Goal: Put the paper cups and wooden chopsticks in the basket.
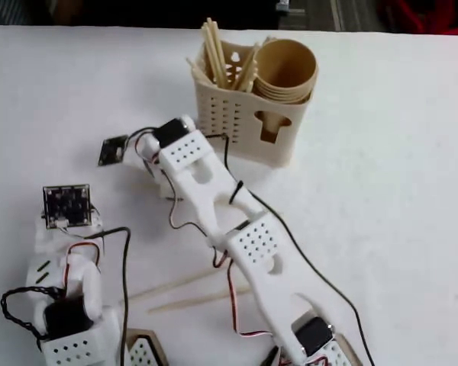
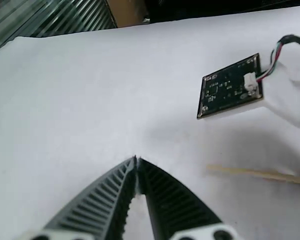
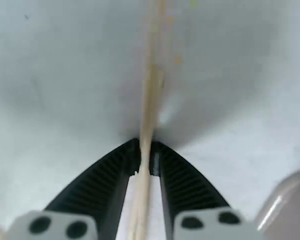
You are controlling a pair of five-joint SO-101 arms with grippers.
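Right pincer [image 3: 145, 150]: closed on a wooden chopstick [image 3: 151, 90], which runs out between the fingertips and away over the table [image 1: 397, 191].
Left pincer [image 2: 137, 163]: closed, tips together, nothing in it, low over bare table.
Held stick, handling: judge it light, stiff and thin, with smooth wood. It can pivot or slide in a narrow pinch, so you should not count on the grip to resist twisting.
Held stick, grip point: the jaws have it some way along its length. I cannot tell how far from the end.
Loose sticks: two chopsticks [image 1: 198, 300] lie flat on the table, near each other and roughly parallel, between the two arm bases and well apart from the basket.
Where to take them: pinch each across its width near the middle (an end grip would likely let the far tip droop and catch on the rim).
Basket [image 1: 237, 122]: upright at the far side of the table, with perforated walls and two compartments.
Basket, one compartment: a bundle of chopsticks [image 1: 214, 49] stands on end, leaning and fanned above the rim.
Basket, other compartment: nested paper cups [image 1: 290, 76], mouth up. Judge them thin-walled and easily crushed.
Cups outstanding: none visible on the table.
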